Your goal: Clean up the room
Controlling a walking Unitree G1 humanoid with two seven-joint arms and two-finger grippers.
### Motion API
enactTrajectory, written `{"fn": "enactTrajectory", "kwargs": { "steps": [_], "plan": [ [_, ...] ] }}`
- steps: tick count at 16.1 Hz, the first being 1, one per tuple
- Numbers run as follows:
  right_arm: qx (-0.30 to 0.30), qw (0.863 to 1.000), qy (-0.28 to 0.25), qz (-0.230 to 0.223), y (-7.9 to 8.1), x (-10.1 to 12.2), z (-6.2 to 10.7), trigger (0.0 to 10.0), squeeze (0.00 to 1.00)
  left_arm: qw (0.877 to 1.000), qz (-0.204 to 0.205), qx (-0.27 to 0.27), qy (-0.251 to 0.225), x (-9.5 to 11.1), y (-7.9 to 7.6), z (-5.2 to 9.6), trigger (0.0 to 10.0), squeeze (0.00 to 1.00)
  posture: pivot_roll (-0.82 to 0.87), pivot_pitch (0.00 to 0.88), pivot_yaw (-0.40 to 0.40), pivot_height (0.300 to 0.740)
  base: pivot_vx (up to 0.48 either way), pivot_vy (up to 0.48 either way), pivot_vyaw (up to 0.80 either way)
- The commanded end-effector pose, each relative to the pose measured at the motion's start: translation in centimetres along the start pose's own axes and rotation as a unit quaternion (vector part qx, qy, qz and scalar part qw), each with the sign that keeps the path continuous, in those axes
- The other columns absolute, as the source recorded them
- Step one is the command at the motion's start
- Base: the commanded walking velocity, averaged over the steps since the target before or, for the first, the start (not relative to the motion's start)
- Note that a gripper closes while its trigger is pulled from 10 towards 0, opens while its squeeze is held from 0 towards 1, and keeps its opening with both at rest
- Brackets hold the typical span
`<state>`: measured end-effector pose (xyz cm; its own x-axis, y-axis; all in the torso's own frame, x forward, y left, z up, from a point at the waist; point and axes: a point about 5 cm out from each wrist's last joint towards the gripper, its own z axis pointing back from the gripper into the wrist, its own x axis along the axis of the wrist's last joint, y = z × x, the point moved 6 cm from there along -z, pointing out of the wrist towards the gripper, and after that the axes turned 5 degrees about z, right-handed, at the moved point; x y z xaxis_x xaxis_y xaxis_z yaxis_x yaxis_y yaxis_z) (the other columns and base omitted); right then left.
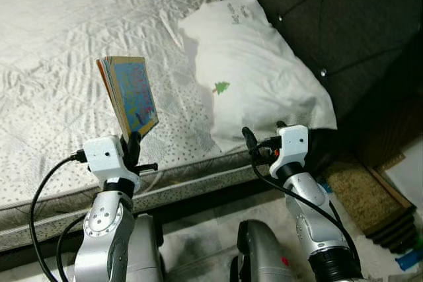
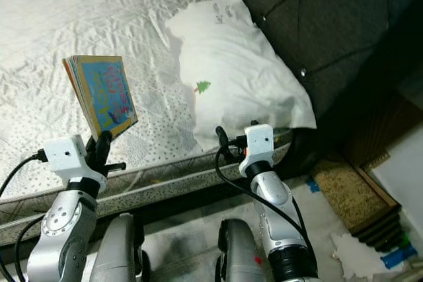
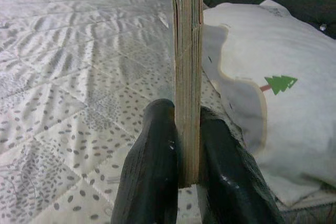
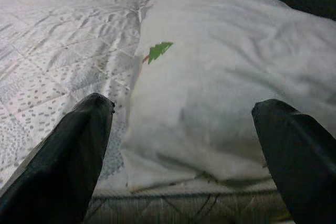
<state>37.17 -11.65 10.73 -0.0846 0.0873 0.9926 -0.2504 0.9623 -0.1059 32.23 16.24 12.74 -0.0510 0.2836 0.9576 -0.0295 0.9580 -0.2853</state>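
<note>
Above the white quilted mattress your left gripper pinched a thin colourful picture book by its lower edge (it could pivot loose); your right gripper gaped wide.

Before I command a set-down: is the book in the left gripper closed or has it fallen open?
Closed. The book stands upright, pages pressed together, pinched at its lower edge between the left gripper's fingers, above the mattress.

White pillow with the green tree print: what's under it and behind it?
The white pillow lies on the speckled white mattress, against the dark tufted headboard. Whatever is beneath it is covered.
</note>
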Motion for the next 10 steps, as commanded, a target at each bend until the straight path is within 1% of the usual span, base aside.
{"fn": "enactTrajectory", "kwargs": {
  "steps": [1,2,7,8,10],
  "plan": [
    [0.003,1.0,0.005,0.001,-0.04,-0.34,0.17,10.0,0.0,1.0,-0.005,-0.005,-0.017,0.82,-0.55,0.03,10.0,0.0,-0.03,0.176,-0.032,0.541,0.0,0.0,0.0],
    [0.003,1.0,0.004,0.001,-0.05,-0.31,0.18,10.0,0.0,1.0,-0.004,-0.006,-0.016,0.73,-0.71,0.09,10.0,0.0,-0.03,0.176,-0.032,0.531,0.0,0.0,0.0],
    [-0.004,1.0,0.012,0.005,-0.47,-0.75,0.41,10.0,0.0,0.999,-0.006,-0.018,-0.025,1.14,-0.9,0.04,10.0,0.0,-0.04,0.185,-0.034,0.531,0.0,0.0,0.0],
    [-0.003,1.0,0.012,0.016,-0.49,-0.71,0.37,10.0,0.0,0.999,-0.004,-0.022,-0.025,1.17,-0.97,0.06,10.0,0.0,-0.04,0.185,-0.034,0.531,0.0,0.0,0.0],
    [-0.001,1.0,0.01,0.02,-0.42,-0.62,0.34,10.0,0.0,0.999,-0.001,-0.027,-0.026,1.21,-1.08,0.13,10.0,0.0,-0.04,0.187,-0.032,0.531,0.345,0.0,0.0]
  ]
}}
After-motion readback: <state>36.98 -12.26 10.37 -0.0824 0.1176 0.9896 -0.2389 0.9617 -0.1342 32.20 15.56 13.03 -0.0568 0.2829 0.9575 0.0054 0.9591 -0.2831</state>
